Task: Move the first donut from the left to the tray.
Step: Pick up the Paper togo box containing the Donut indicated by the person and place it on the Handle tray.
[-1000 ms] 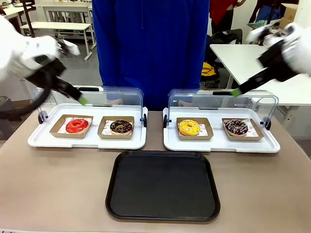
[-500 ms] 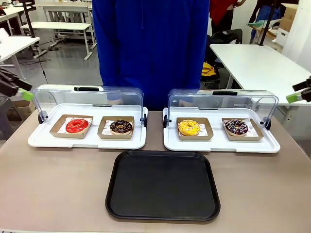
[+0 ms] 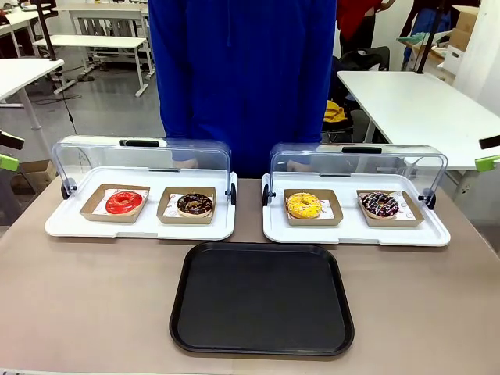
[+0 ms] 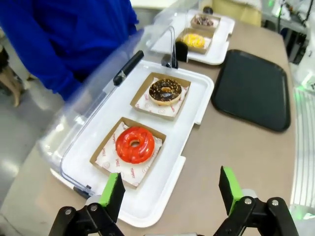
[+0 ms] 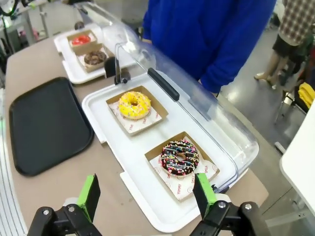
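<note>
The first donut from the left is a glossy red ring in a shallow brown cardboard holder, on the left white tray under its raised clear lid. In the left wrist view the red donut lies just beyond my left gripper, which hangs open and empty above the table's left end. The black tray lies flat and bare at the table's front middle. My right gripper is open and empty near the right white tray. In the front view, one green pad shows at the left edge and another green pad at the right edge.
A chocolate donut sits beside the red one. The right white tray holds a yellow donut and a sprinkled chocolate donut. Both clear lids stand raised. A person in blue stands at the far side.
Both arms have swung outward from above the lidded trays to the picture's left and right edges. The donuts, lids and black tray have not moved.
</note>
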Available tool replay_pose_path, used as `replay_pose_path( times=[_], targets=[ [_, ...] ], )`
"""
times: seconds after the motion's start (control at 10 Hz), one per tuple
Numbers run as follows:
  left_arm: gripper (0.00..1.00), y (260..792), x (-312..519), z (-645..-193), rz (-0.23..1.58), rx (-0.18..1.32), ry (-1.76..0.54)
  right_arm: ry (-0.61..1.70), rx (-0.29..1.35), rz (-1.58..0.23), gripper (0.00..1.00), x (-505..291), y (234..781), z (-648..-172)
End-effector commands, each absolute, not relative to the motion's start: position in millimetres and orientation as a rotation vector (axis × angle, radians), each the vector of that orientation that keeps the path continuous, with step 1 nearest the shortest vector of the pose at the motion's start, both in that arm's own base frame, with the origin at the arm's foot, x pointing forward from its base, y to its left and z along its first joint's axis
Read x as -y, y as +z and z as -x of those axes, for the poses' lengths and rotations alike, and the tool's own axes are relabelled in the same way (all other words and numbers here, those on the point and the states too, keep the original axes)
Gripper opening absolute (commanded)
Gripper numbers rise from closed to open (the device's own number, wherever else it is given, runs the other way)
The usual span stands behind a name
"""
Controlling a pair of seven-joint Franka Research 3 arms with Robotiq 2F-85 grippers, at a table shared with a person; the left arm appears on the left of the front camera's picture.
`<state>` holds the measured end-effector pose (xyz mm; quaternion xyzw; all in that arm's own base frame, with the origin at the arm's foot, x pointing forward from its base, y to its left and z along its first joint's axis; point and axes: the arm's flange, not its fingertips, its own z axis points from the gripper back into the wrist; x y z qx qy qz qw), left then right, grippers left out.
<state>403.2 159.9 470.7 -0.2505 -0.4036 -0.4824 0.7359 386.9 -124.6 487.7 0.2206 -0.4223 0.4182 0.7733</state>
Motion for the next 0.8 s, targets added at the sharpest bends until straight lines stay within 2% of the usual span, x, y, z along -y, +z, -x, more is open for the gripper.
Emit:
replay_pose_path(
  times=[0.0,0.4,0.5,0.7],
  targets=[
    [1.0,471.2,-160.3,-409.5,0.569,0.941,-1.096,0.926,0.954,-0.494,1.0,125.9,489.4,-390.5],
    [1.0,475.5,-166.2,-403.6,0.555,0.986,-1.087,0.88,1.023,-0.52,1.0,126.1,490.8,-391.1],
    [1.0,472.2,-161.6,-402.8,0.555,0.93,-1.089,0.903,0.962,-0.504,1.0,120.9,489.6,-386.4],
    [1.0,472.2,-161.6,-402.8,0.555,0.93,-1.089,0.903,0.962,-0.504,1.0,120.9,489.6,-386.4]
  ],
)
